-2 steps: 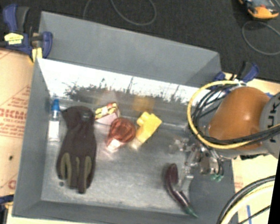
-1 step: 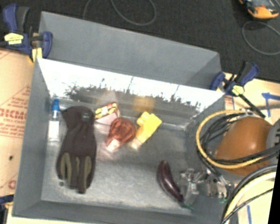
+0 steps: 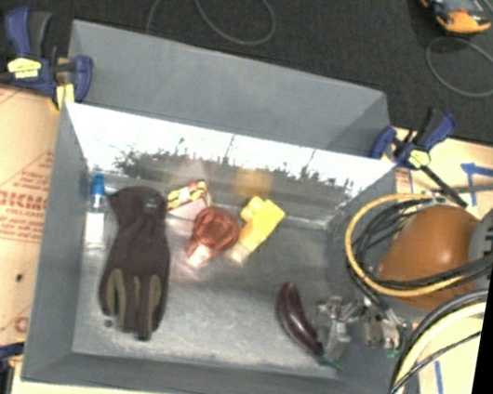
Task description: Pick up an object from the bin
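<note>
Camera view: one glove (image 3: pixel 136 262), one eggplant (image 3: pixel 295 315), one yellow block (image 3: pixel 259 220).

Dark brown glove (image 3: pixel 136 262), purple eggplant (image 3: pixel 295 313), yellow toy (image 3: pixel 259 221), pink cup (image 3: pixel 214 231)

My gripper (image 3: pixel 335 334) sits in the bin's (image 3: pixel 224 324) near right corner, just beside a dark purple eggplant (image 3: pixel 298 317). A dark glove (image 3: pixel 136 262) lies way over on the left.

Bin (image 3: pixel 227 94): bottle (image 3: pixel 94 219) along left wall, glove (image 3: pixel 137 262) just right of it. Centre, toward back wall: packet (image 3: pixel 185 196), jar (image 3: pixel 212 233), toy (image 3: pixel 259 222), clustered left to right. Eggplant (image 3: pixel 295 315) lower right, apart; gripper (image 3: pixel 342 329) just right of it.
</note>
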